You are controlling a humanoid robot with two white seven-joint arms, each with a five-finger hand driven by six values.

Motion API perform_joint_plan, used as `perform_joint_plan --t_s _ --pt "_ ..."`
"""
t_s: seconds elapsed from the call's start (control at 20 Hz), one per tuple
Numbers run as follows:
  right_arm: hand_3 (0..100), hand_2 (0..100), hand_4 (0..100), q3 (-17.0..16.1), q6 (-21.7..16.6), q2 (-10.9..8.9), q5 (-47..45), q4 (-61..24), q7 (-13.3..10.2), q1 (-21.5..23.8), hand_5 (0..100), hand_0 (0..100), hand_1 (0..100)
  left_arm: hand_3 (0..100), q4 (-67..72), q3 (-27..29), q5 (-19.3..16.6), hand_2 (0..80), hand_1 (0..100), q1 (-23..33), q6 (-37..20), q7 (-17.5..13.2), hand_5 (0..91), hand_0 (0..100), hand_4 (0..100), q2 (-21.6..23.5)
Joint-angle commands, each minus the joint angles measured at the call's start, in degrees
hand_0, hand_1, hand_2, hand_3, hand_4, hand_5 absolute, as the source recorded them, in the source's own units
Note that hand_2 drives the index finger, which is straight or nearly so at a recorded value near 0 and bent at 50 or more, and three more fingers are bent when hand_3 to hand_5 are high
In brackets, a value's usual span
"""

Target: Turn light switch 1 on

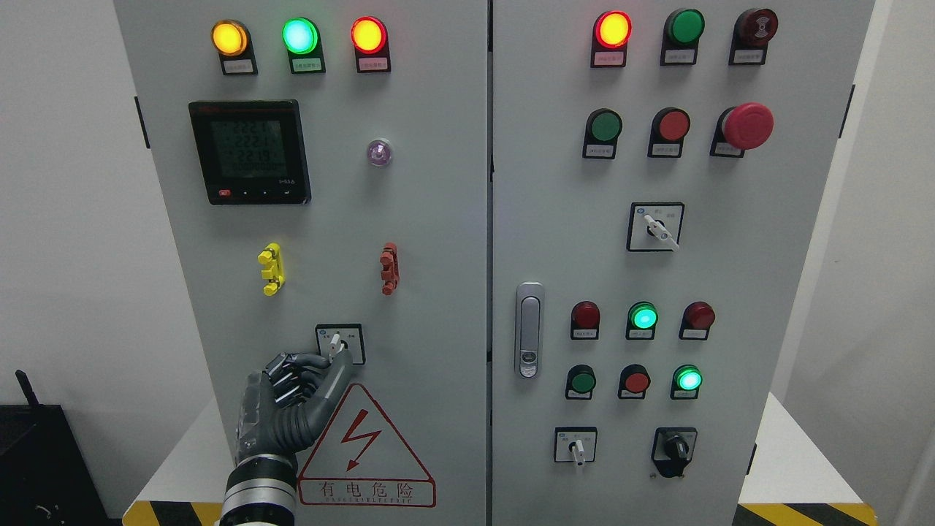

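A small rotary switch point(335, 339) with a white lever sits in a black-framed plate low on the left cabinet door point(409, 219). Its lever points up, leaning slightly left. My left hand point(332, 358) reaches up from the bottom left. The thumb and curled fingers point(310, 361) close around the lever's lower end. The hand hides the plate's lower left corner. My right hand does not show.
Above the switch are a yellow clip point(271, 268), a red clip point(390, 268), a digital meter point(250, 152) and three lit lamps. A red warning triangle point(363, 449) lies under the hand. The right door carries a handle point(529, 329), buttons, rotary switches and an emergency stop point(746, 126).
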Motion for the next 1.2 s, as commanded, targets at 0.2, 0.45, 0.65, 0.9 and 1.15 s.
perform_joint_plan --t_s 0.2,0.45,0.65,0.9,1.15 --pt "0 0 0 0.00 0.03 0.00 -1.41 0.00 0.02 0.00 0 0 0 85 0.09 -1.46 -1.37 59.0 71 -0.33 0.80 -0.01 82.5 18 90 -0.36" --pt "0 0 0 0.00 0.03 0.00 -1.41 0.00 0.02 0.00 0 0 0 85 0.09 -1.37 -1.73 59.2 71 -0.24 0.88 -0.01 82.7 18 91 -0.36" --pt "0 0 0 0.00 0.03 0.00 -1.41 0.00 0.02 0.00 0 0 0 85 0.09 -1.37 -1.73 59.4 70 -0.24 0.88 -0.01 82.7 18 91 -0.45" --pt "0 0 0 0.00 0.03 0.00 -1.41 0.00 0.02 0.00 0 0 0 86 0.09 -1.37 -2.43 59.7 67 -0.42 0.88 -0.01 82.9 19 91 -0.63" --pt "0 0 0 0.00 0.03 0.00 -1.41 0.00 0.02 0.00 0 0 0 87 0.09 -1.46 -2.43 60.3 65 -0.42 0.88 -0.01 83.4 20 92 -0.71"
